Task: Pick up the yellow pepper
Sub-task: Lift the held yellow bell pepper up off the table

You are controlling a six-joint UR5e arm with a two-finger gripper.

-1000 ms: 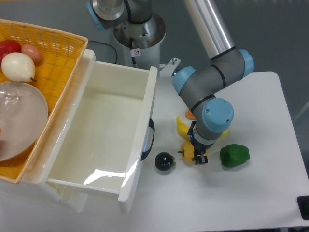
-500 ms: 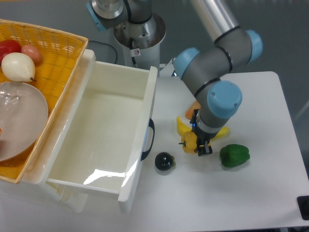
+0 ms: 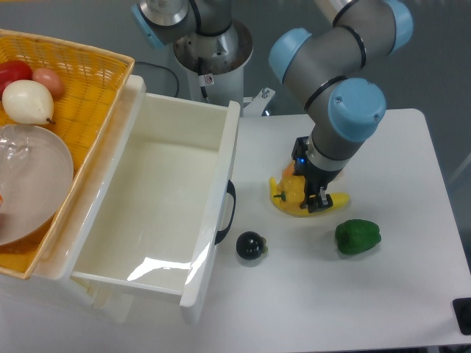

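Note:
My gripper [image 3: 303, 198] is shut on the yellow pepper [image 3: 292, 193], a small yellow-orange bell pepper with a dark stem pointing left. It holds the pepper lifted off the white table [image 3: 412, 279], above the curved yellow banana [image 3: 331, 202]. The arm's grey and blue wrist hides most of the fingers and the pepper's right side. The green bell pepper [image 3: 358, 236] lies on the table to the lower right of the gripper.
A small dark round fruit [image 3: 251, 245] lies by the open white drawer [image 3: 165, 198]. An orange object [image 3: 287, 171] peeks from behind the gripper. A yellow basket [image 3: 88, 81] with fruit and a clear bowl stands at the left. The arm's base [image 3: 210, 44] is at the back.
The gripper has risen with the yellow pepper in it, from table level beside the dark fruit up and slightly back, over the banana. The other fruit has not moved.

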